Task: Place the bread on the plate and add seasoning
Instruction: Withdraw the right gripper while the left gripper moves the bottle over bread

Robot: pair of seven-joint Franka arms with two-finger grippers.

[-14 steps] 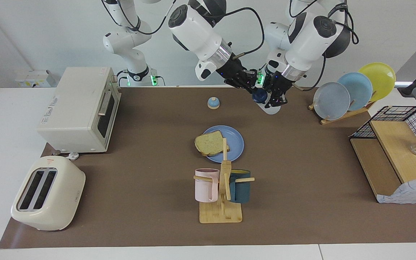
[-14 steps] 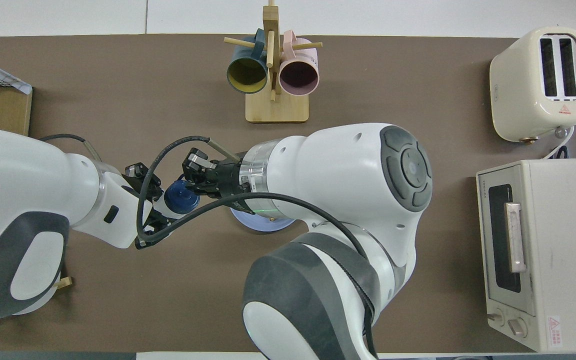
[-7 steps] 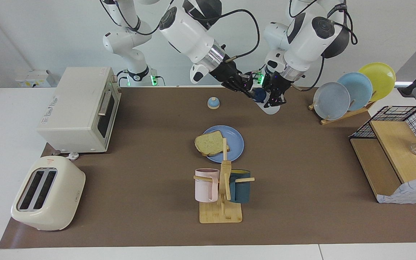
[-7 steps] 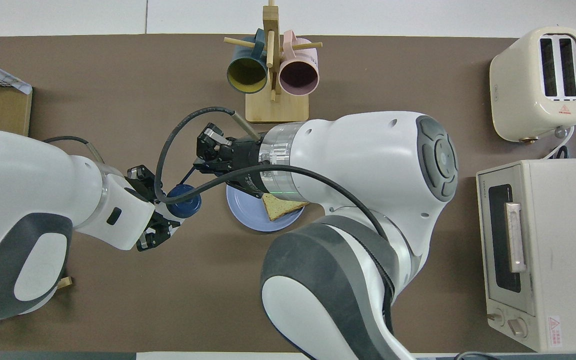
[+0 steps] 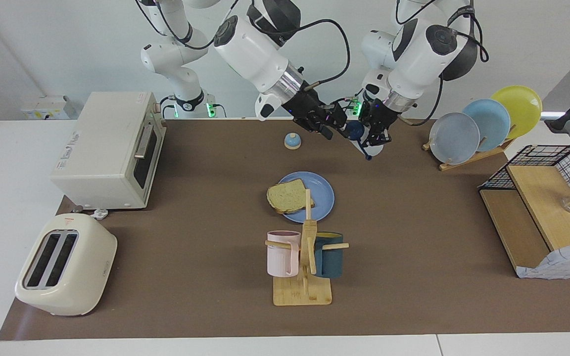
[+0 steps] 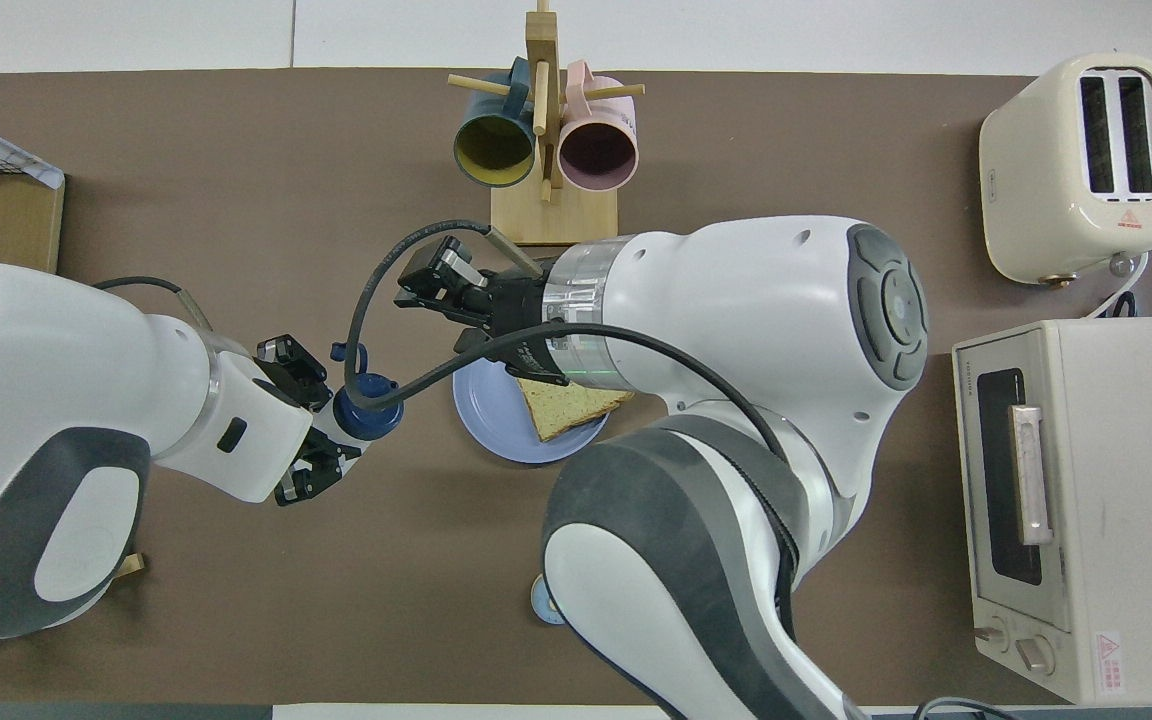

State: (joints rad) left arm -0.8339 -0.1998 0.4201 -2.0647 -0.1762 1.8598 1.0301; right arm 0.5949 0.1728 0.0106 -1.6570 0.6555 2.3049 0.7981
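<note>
Holding the translucent whitish seasoning bottle (image 5: 361,134) with its dark navy cap, its body clenched in my left gripper (image 5: 375,139), I see the round blue plate (image 6: 481,425) carrying the speckled bread slice (image 5: 286,196) lying toward the right arm's end, while my right gripper (image 5: 328,124), fingers apart, hangs beside the bottle.

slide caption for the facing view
Bread on blue plate; left gripper holds seasoning bottle aloft beside right gripper.

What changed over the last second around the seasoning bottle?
The right end effector let go of the seasoning bottle's cap and backed away toward the mug rack. The left end effector kept holding the bottle. Bread and plate unchanged.
</note>
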